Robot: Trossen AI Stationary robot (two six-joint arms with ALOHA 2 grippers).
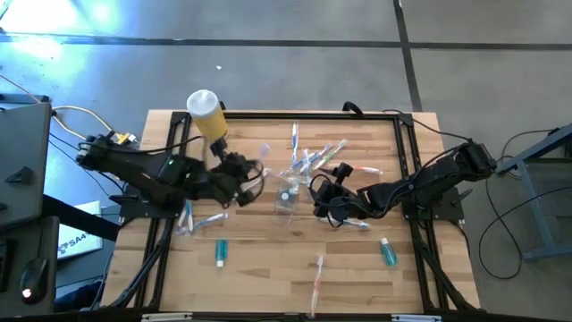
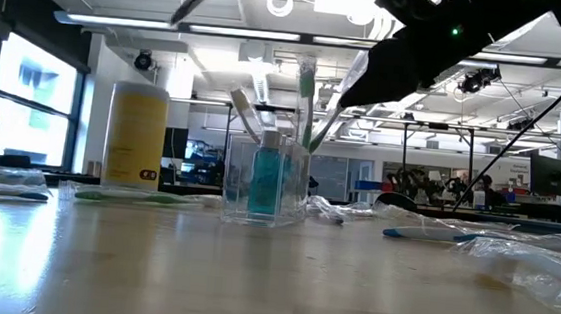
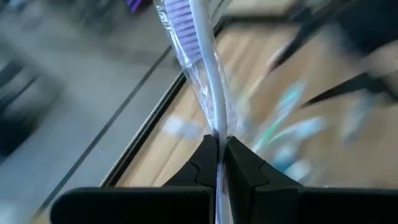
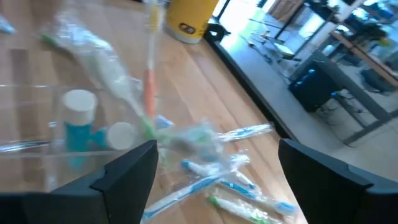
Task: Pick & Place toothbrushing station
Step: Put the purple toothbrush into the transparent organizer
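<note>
So the left gripper [image 3: 217, 155] is pinching a wrapped toothbrush [image 3: 199, 68] right now, jaws closed tight on the handle with the purple-bristled head sticking up past the fingertips. In the high view that gripper [image 1: 255, 174] is hanging over the desk [image 1: 268, 268] a bit left of centre, just in front of the yellow bottle [image 1: 207, 114] that's standing near the back edge toward the back-left corner.

The cup [image 1: 287, 197] is sitting around the middle of the desk, between the two grippers. From the low view the cup [image 2: 267, 181] is standing upright with a teal tube [image 2: 265, 176] inside and a few brushes [image 2: 305, 104] poking out the top, leaning.

The right gripper [image 1: 323, 192] is hovering just to the right of the cup with its jaws spread wide and nothing in them. Its wrist camera is looking past both fingers [image 4: 127, 171] at the cup and a heap of wrapped brushes [image 4: 230, 180] lying on the wood.

More wrapped brushes [image 1: 313, 156] are lying scattered behind the cup toward the back edge. One loose tube [image 1: 221, 251] is lying front-left, another tube [image 1: 388, 251] front-right, and a single brush [image 1: 319, 277] is lying near the front edge.
</note>
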